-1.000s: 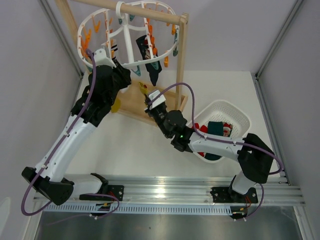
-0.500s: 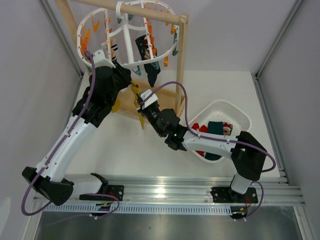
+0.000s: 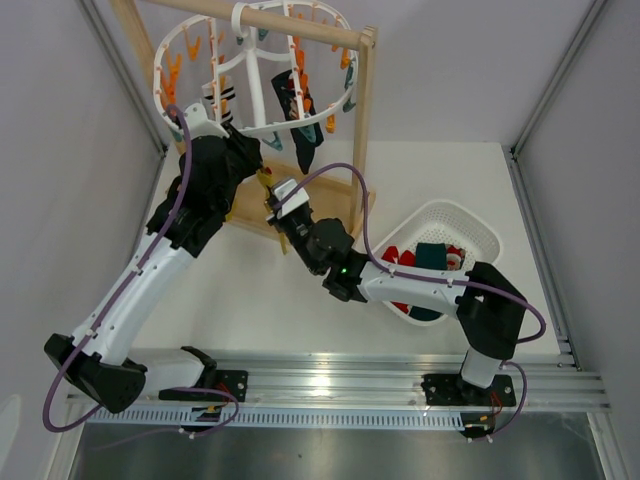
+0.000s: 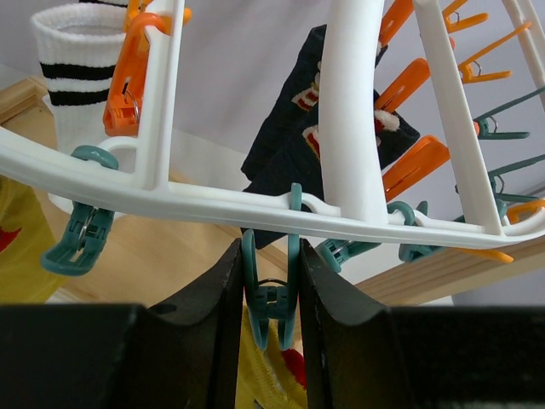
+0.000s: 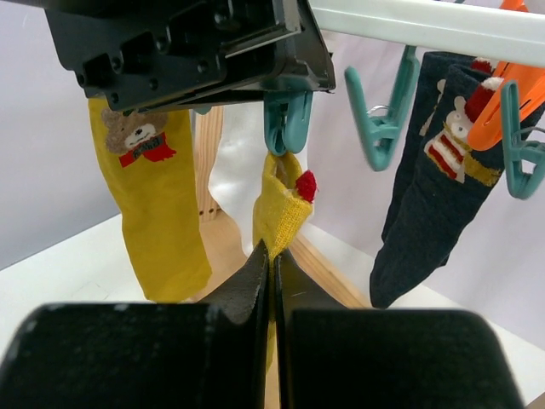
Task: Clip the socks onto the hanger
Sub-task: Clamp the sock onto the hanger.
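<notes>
The white ring hanger [image 3: 165,85] hangs from the wooden rack, with orange and teal pegs. My left gripper [image 4: 268,247] is shut on a teal peg [image 4: 271,294] under the hanger's rim [image 4: 213,204]; the peg's lower tips stand slightly apart. My right gripper [image 5: 272,251] is shut on a yellow sock [image 5: 279,213] with a red dot. It holds the sock's top edge up at that peg's mouth [image 5: 287,123]. In the top view both grippers, left [image 3: 262,160] and right [image 3: 272,195], meet below the ring's front.
A second yellow sock with a bear [image 5: 149,196], a navy sock [image 5: 434,187] and a white black-striped sock [image 4: 77,68] hang from pegs. The wooden rack post [image 3: 365,120] stands just right. A white basket [image 3: 470,225] with red and teal socks sits at the right.
My right gripper has moved slightly left with the yellow sock, close under the left gripper's peg. The left arm has barely moved.
</notes>
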